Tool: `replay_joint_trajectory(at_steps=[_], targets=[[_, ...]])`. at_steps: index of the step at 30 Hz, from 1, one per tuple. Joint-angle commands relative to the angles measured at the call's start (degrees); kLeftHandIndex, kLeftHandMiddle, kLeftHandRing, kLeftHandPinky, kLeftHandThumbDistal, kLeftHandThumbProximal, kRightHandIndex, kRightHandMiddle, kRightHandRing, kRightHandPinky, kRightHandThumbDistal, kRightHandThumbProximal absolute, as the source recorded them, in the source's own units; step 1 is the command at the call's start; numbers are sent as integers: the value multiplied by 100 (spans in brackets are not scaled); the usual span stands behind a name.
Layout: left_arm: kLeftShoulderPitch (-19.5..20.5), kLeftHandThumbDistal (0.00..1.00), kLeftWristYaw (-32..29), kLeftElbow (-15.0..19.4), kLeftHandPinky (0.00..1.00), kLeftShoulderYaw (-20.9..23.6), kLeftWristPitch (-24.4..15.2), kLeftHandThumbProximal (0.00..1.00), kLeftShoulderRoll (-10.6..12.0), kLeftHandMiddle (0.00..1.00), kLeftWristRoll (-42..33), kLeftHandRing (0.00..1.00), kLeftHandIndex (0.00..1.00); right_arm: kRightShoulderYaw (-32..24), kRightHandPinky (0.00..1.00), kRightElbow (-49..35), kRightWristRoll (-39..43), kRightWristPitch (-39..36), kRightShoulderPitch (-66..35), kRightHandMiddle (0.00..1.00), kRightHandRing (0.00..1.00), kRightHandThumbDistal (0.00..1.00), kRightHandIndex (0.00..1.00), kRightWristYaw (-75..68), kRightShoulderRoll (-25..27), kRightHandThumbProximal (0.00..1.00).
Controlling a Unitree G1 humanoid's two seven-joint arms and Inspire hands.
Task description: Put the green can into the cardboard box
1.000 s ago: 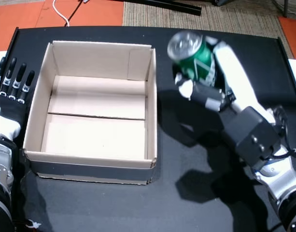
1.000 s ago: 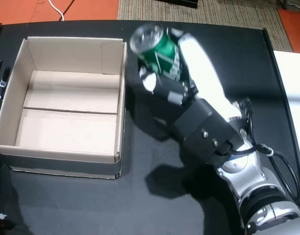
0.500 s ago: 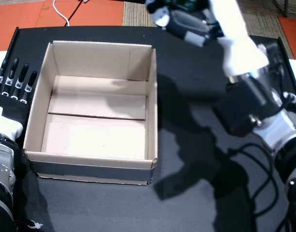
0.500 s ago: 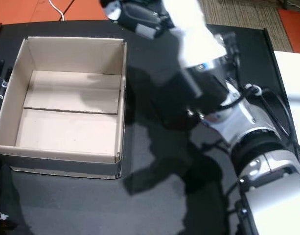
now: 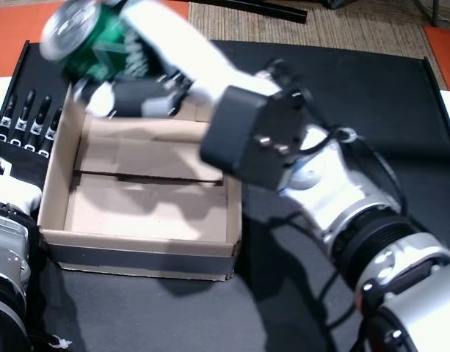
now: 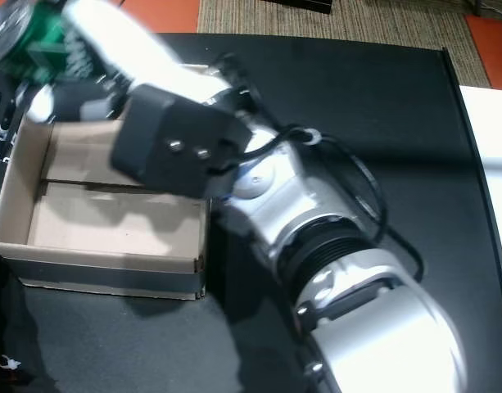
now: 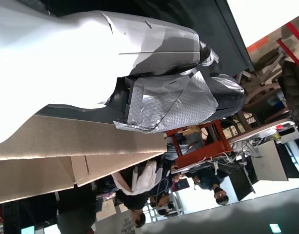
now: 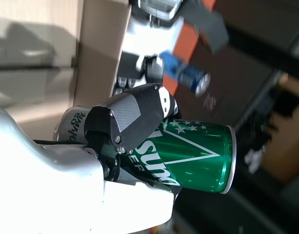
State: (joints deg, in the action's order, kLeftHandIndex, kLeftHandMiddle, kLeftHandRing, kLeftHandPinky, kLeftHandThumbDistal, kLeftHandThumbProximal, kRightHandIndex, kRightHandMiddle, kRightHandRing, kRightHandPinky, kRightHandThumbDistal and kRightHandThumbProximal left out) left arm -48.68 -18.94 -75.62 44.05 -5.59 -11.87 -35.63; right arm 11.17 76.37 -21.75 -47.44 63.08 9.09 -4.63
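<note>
A: Green can [image 5: 92, 40] status?
B: In the right hand [image 5: 140, 81], fingers wrapped round it. It's held over the far-left corner of the cardboard box [image 5: 140, 246], tilted, silver top pointing far-left. The right wrist view shows a thumb [image 8: 134, 117] across the can's side.
A: Box?
B: Open on the black desk [image 5: 401, 110], nothing inside.
A: Left hand [image 5: 23, 121]?
B: Flat on the desk just left of the box, fingers straight and apart, holding nothing.
</note>
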Motion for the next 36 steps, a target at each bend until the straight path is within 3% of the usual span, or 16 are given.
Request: replay_joint_trajectory(at_steps=[1, 4, 6, 8, 9, 12, 15, 17, 24, 30, 36], targets=[[-26, 0, 215, -61, 95, -112, -42, 100, -1, 91, 186, 92, 94, 87, 35, -13, -9, 0, 14, 0, 6, 10, 0, 244, -42, 0], [-39, 0, 246, -49, 89, -131, -19, 100, -18, 79, 151, 84, 82, 240, 33, 14, -71, 255, -12, 0, 0, 6, 0, 731, 11, 0], [-43, 0, 206, -46, 86, -101, -36, 99, -9, 72, 102, 78, 76, 401, 35, 26, -208, 491, 45, 3, 4, 2, 2, 1036, 112, 1], [-61, 0, 208, -51, 86, -15, 4, 98, 8, 64, 8, 76, 66, 565, 36, 36, -342, 739, 139, 3, 4, 4, 3, 1380, 221, 12], [-65, 0, 178, -52, 87, 23, 21, 100, 11, 63, -28, 76, 63, 613, 36, 39, -380, 868, 181, 1, 3, 8, 1, 1549, 260, 13], [-37, 0, 22, -53, 86, 42, 0, 100, 2, 63, -18, 76, 64, 775, 37, 27, -513, 1228, 311, 1, 4, 15, 2, 1914, 347, 12], [-25, 0, -58, -60, 87, 75, 8, 100, -9, 63, -4, 73, 64, 950, 42, 24, -661, 1428, 425, 10, 17, 30, 14, 2172, 432, 14], [-22, 0, -81, -62, 88, 82, -3, 100, -9, 63, 12, 75, 63, 1045, 52, 21, -744, 1536, 496, 15, 27, 38, 21, 2286, 487, 22], [-26, 0, -111, -63, 89, 111, -9, 100, 1, 64, 5, 76, 64, 1095, 60, -28, -764, 1560, 582, 19, 31, 36, 25, 2390, 573, 22], [-31, 0, -75, -67, 86, 120, -14, 99, 6, 62, 18, 73, 63, 982, 65, -18, -635, 1498, 545, 39, 46, 33, 40, 2518, 571, 27], [-37, 0, -37, -69, 86, 112, -14, 99, 7, 61, 33, 74, 64, 943, 65, -18, -631, 1437, 533, 43, 48, 32, 46, 2459, 570, 29]])
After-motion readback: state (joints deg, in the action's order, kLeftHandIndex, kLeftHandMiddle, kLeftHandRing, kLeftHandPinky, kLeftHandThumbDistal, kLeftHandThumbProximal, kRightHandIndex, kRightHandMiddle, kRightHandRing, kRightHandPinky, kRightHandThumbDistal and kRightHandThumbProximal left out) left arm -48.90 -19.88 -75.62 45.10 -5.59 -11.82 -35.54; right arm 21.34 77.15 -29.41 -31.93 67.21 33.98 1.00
